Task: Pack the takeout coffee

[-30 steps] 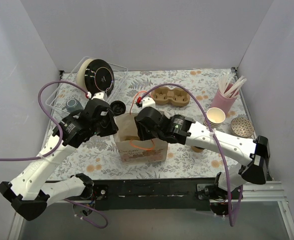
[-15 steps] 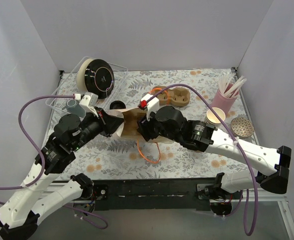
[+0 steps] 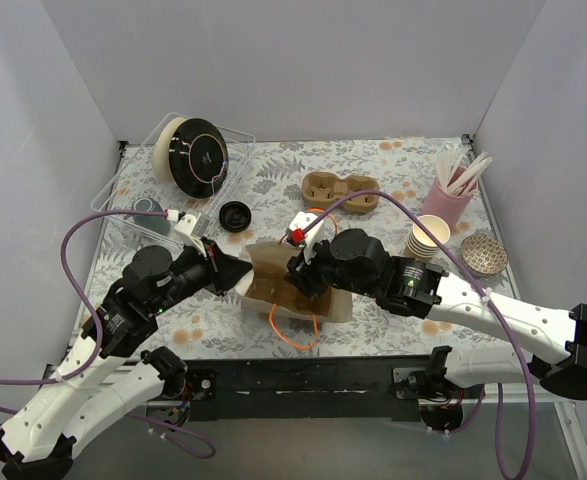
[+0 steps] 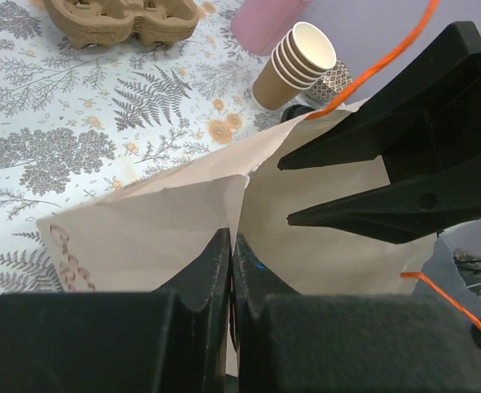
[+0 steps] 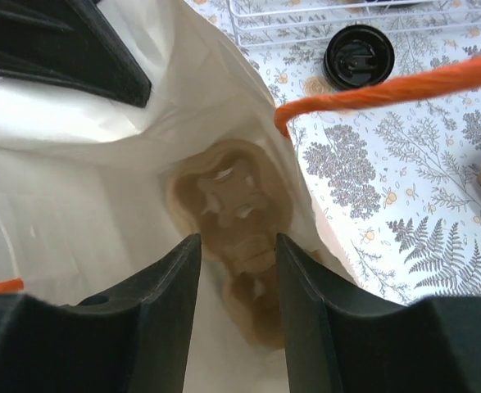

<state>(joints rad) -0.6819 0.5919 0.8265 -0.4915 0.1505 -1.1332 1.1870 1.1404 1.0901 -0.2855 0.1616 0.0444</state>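
Floral table (image 3: pixel 273 170): takeout coffee (image 3: pixel 235 214) apart, beyond left hand (image 3: pixel 245 270) pinching bag (image 3: pixel 271 275).

This is a robot test room set up like a little coffee shop. Plain pale walls (image 3: pixel 303 70) box in one table with a flowery cloth (image 3: pixel 273 165). A left robot arm (image 3: pixel 103 340) and a right robot arm (image 3: pixel 473 300), with purple cables (image 3: pixel 73 260), are fixed at its near edge. On it sit a stack of paper cups (image 3: pixel 430 237), a pink cup of straws (image 3: pixel 448 200), a cardboard cup tray (image 3: pixel 339 187) and a paper bag (image 3: pixel 298 285).

Takeout coffee (image 3: pixel 235 214): black lid up, upright on table (image 3: pixel 373 160), near paper cups.
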